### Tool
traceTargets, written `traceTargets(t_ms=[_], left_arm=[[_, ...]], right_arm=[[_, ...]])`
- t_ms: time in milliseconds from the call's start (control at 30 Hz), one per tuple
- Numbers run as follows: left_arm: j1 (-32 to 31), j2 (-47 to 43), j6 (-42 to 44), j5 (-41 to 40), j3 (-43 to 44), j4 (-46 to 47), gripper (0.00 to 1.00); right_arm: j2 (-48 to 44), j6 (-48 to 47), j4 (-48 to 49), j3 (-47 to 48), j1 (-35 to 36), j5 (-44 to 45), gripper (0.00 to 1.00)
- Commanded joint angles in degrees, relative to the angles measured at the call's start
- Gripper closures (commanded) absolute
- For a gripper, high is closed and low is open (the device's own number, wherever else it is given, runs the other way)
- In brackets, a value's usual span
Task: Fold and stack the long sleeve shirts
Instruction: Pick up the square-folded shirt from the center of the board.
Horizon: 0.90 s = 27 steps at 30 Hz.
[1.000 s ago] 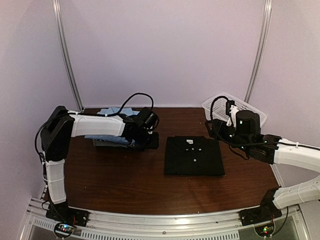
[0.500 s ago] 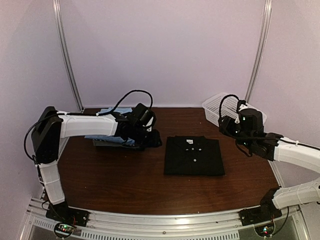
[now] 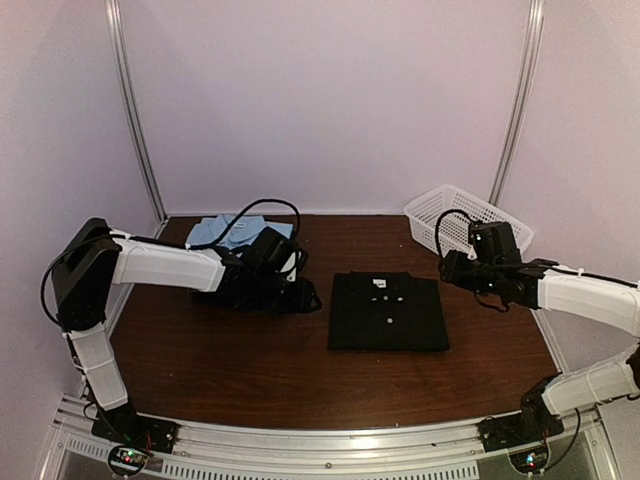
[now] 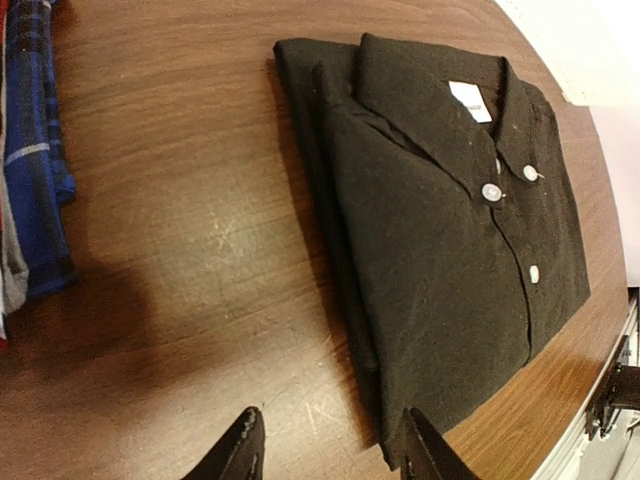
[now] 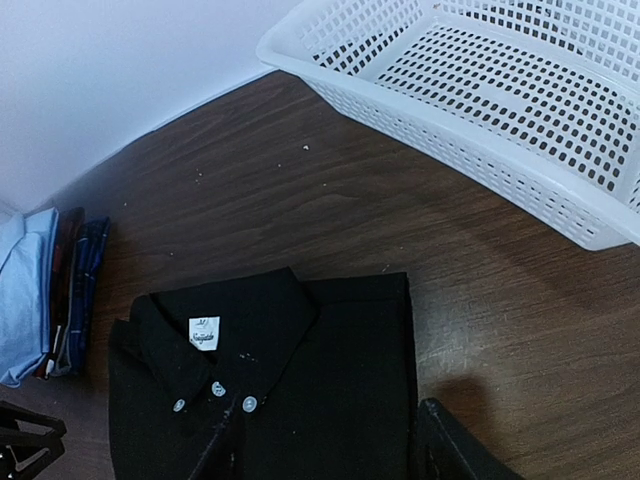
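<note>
The left gripper (image 4: 330, 455) hangs low over the brown surface (image 3: 250, 370) with its two fingers apart and nothing between them, just beside the near-left corner of a folded black shirt (image 4: 450, 230). The right gripper (image 5: 335, 447), also spread and empty, hovers over the shirt's far-right side.

There are two arms, one black shirt lying alone mid-surface, one stack of folded shirts (image 3: 222, 230) at the back left, and one white mesh basket (image 5: 480, 100) at the back right. How many shirts the stack holds cannot be told for sure.

The black shirt lies flat and face up. Its collar (image 4: 420, 90) points toward the back wall. Its row of white buttons (image 4: 491, 192) runs from there straight back toward the arm bases, and the left wrist view shows the fold longest along that line.

From overhead the stack shows only a light blue shirt (image 3: 212, 229) on top, the rest hidden behind the left arm. The left wrist camera catches a blue plaid shirt (image 4: 35, 150) at the stack's edge. Both wrist views show a small white label (image 4: 470, 100) inside the black collar, which also shows from above as a small white patch. The basket appears from above and from the right wrist only.
</note>
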Motion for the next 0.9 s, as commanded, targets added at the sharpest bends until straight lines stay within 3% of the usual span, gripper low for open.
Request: traceTargets(t_ms=[0,167,433,867], left_arm=[[0.07,-0.16,0.44,2.96,-2.05,8.0,0.53],[0.13,2.81,0.96,4.98,-2.12,9.9,0.52],[0.13,9.99,1.74,4.66,7.17,6.11,0.52],[0.07,19.79,2.11,2.94,15.68,-0.36,0.51]], right_arm=[[-2.99,-0.84,-0.18,-0.46,-1.6,-2.12,0.41],[1.17,-1.59,-0.78,0.71,-2.98,-4.63,0.41],[13.24,-3.73,0.27,3.06,-3.5,-9.41,0.45],[20.88,-4.73,3.71,-0.69,-4.32,-11.16,0.47]])
